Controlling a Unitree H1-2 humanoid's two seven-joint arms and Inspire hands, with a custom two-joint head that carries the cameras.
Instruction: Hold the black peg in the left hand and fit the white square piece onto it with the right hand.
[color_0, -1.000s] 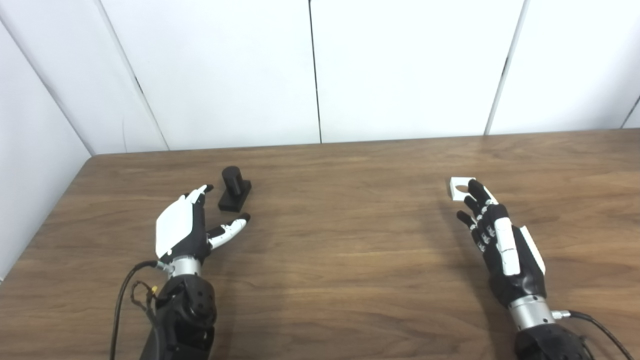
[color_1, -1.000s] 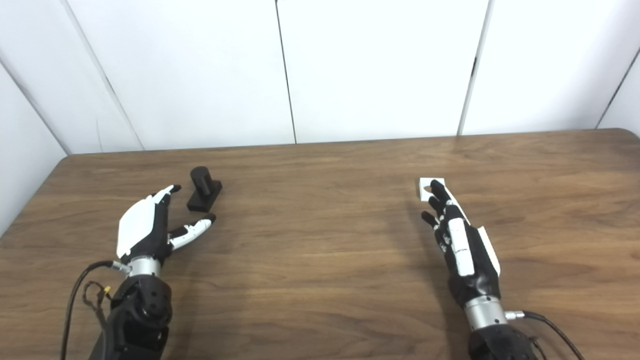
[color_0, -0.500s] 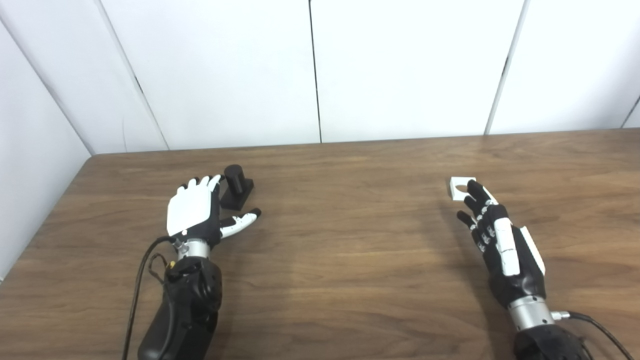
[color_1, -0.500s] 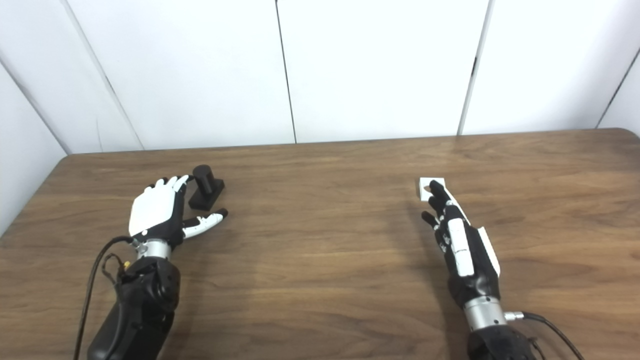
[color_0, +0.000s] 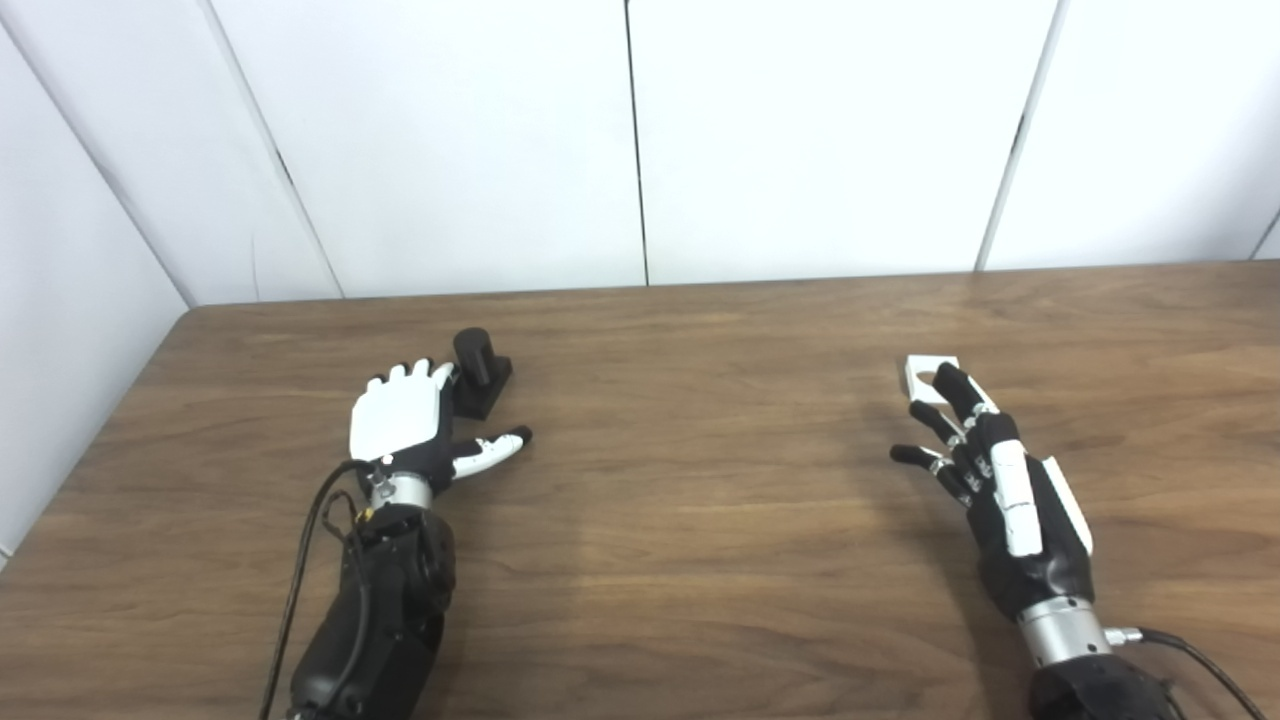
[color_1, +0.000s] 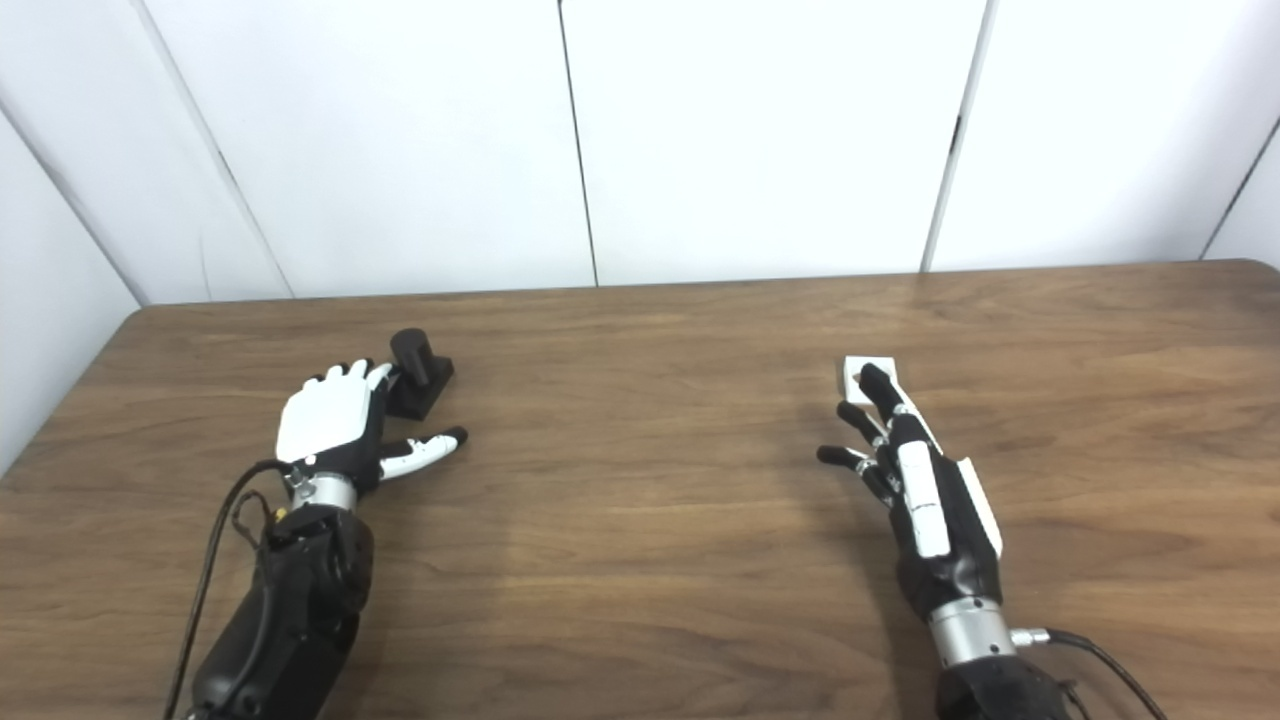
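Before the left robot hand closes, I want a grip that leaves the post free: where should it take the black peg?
Grip the flat block base of the black peg, low, coming from its left side where the left robot hand already is. The round post stands upright and must probably stay bare for the white square piece.

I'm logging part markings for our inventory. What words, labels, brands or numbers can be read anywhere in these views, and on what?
None can be read.
black peg: plain black, no marking visible.
white square piece: plain white, no marking visible.
left hand and right hand: white and black shells, no legible print.
table and wall panels: no text.
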